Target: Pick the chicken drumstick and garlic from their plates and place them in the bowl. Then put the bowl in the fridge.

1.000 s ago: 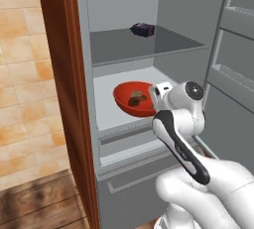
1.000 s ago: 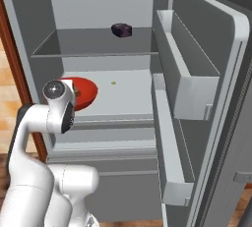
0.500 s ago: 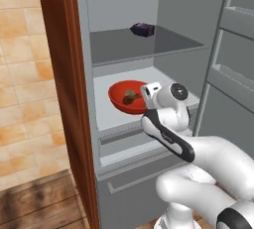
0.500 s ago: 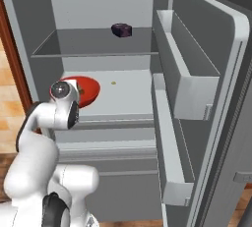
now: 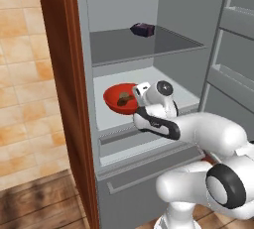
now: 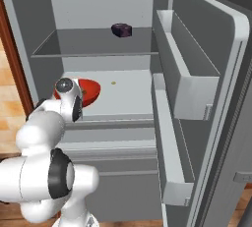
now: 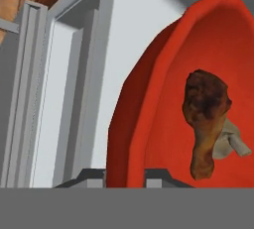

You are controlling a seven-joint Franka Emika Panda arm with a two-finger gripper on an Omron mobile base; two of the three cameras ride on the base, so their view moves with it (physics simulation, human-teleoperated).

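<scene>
Since a second ago the arm has reached further in and raised its forearm, carrying the bowl (image 5: 120, 99) leftward over the fridge's (image 6: 123, 54) lower white shelf (image 6: 128, 96). Glossy red and shallow, the bowl holds the brown drumstick (image 7: 206, 121) with the small grey garlic (image 7: 229, 143) touching its thin end. The gripper (image 7: 126, 177) is clamped on the bowl's near rim, food just beyond its fingertips. A dark purple block (image 5: 142, 29) sits on the shelf above. No writing is readable.
</scene>
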